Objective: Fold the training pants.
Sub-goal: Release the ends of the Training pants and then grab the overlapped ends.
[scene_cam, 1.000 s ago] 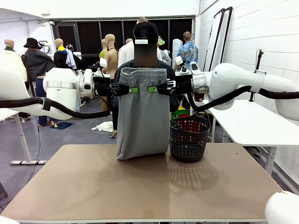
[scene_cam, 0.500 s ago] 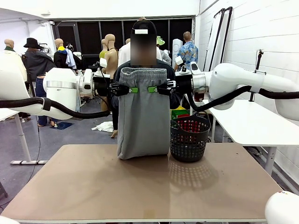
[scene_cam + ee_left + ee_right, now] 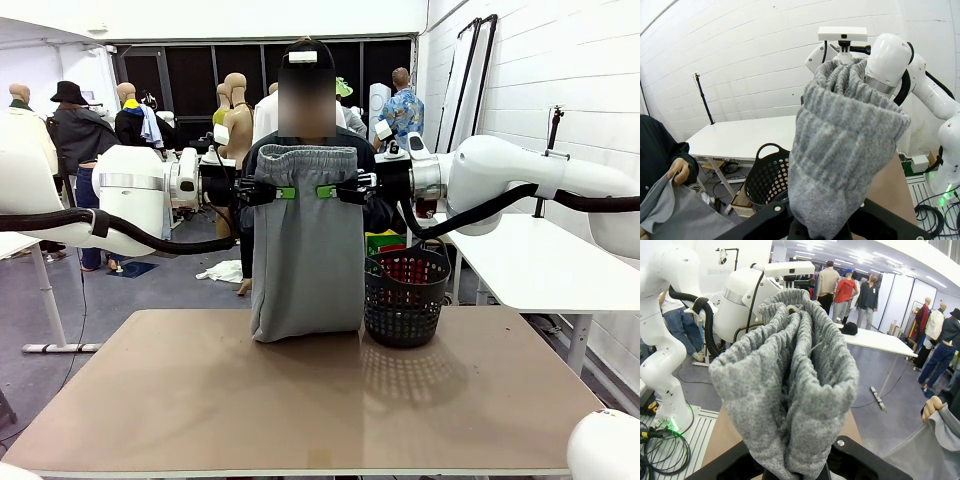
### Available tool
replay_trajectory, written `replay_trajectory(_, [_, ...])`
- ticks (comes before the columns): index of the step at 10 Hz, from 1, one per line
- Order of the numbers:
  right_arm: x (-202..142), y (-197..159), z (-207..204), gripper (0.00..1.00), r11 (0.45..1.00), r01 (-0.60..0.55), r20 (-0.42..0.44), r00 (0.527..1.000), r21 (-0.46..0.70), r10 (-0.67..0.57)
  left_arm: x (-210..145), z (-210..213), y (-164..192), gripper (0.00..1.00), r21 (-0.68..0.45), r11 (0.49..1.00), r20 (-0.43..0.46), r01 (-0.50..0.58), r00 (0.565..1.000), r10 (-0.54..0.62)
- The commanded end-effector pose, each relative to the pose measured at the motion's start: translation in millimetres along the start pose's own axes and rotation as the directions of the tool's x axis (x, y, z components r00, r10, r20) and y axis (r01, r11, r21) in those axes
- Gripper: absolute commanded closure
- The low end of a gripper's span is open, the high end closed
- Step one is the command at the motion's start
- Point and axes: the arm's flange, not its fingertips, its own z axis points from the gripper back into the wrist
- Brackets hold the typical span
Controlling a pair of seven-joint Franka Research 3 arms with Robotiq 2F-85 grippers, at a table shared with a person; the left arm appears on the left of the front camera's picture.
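Observation:
The training pants (image 3: pixel 305 250), light grey and doubled over, hang upright above the far side of the table (image 3: pixel 300 400). Their lower fold rests near the table's far edge. My left gripper (image 3: pixel 285 192) is shut on the left side of the waistband. My right gripper (image 3: pixel 327 191) is shut on its right side. The two face each other, close together. The bunched ribbed waistband (image 3: pixel 850 145) rises from my left fingers, and the same band (image 3: pixel 790 380) rises from my right fingers. A person behind holds grey fabric (image 3: pixel 670 210) in both hands (image 3: pixel 677 172).
A black mesh basket (image 3: pixel 405 295) stands on the table just right of the hanging pants. A white table (image 3: pixel 540 260) sits at the right, beyond the brown one. The person stands right behind the pants. The near half of the brown table is bare.

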Motion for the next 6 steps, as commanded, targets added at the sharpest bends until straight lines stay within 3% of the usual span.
replay_trajectory(1, [2.3,2.3,-1.5,1.0,1.0,-0.014,0.0,1.0,-0.002,0.014,3.6,0.8,-2.8,1.0,0.009,1.0,-0.003,0.004,1.0,-0.004])
replay_trajectory(6, [2.3,2.3,-1.5,1.0,1.0,-0.014,0.0,1.0,-0.002,0.014,3.6,0.8,-2.8,1.0,0.009,1.0,-0.003,0.004,1.0,-0.004])
